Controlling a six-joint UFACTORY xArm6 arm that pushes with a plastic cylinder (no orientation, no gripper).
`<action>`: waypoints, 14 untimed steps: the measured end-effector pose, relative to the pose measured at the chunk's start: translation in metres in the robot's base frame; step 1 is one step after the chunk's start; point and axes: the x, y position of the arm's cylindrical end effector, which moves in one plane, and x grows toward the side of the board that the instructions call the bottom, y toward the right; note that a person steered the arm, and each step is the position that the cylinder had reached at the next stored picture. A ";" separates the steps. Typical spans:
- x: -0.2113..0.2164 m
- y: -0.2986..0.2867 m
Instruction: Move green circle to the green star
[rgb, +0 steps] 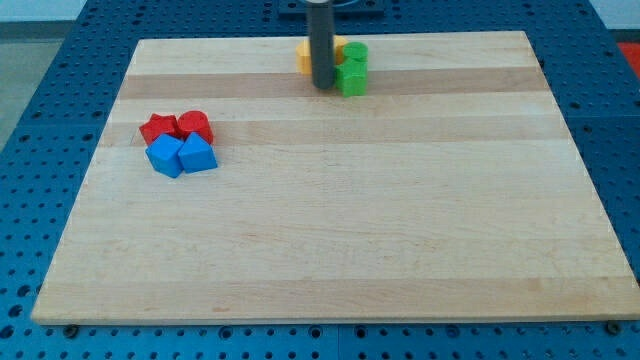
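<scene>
A: Camera view first, biggest thing down. What fills it?

B: The wooden table (340, 230), pale planks, lying on a blue pegboard (40, 60).

A: Next?

B: The dark rod (322, 45) comes down at twelve o'clock. My tip (323, 87) rests on the table, touching or just beside the left edge of the green pair. There's no hand on this arm, so nothing opens, closes or holds.

A: And the blocks?

B: At twelve o'clock, a tight cluster: the green circle (354, 54) at the back, the green star (352, 79) touching it at its six o'clock. Behind the rod a yellow block (304, 56) shows at nine o'clock of the circle, shape unclear.

A: Elsewhere?

B: Well apart, toward ten o'clock of the table: two red blocks (158, 128) (195, 125) side by side, and two blue blocks (165, 156) (198, 155) touching them at six o'clock. Their shapes I can't make out.
</scene>
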 end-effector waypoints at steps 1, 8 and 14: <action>0.000 0.041; -0.032 -0.012; -0.011 0.122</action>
